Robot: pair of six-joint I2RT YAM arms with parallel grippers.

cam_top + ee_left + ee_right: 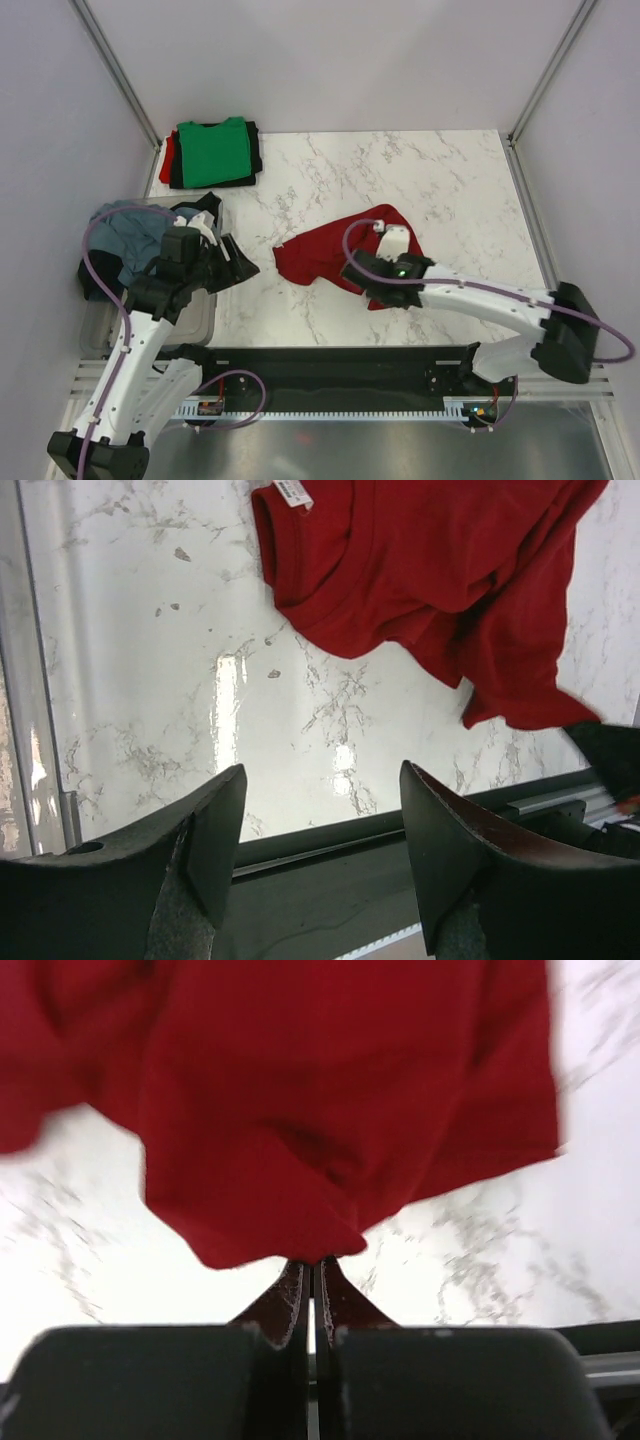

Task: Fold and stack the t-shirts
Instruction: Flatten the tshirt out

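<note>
Right jaws clamp the dark red t-shirt [330,1090] on the counter [420,180]. Left jaws hang apart, empty. The tub [200,322] holds a grey-blue shirt [125,235] and a black shirt [203,207].

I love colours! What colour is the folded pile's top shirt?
The top shirt is bright green, clearest in the top view.

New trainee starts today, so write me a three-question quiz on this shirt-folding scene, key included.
1. True or false: the left pincer is clamped on the dark red t-shirt.
2. Which colour lies on top of the folded stack at the far left of the table? A) black B) green C) grey-blue
3. Fill in: the ____ pincer is shut on the dark red t-shirt's edge.

Key: 1 false, its jaws stand open with nothing between them; 2 B; 3 the right pincer.
</note>
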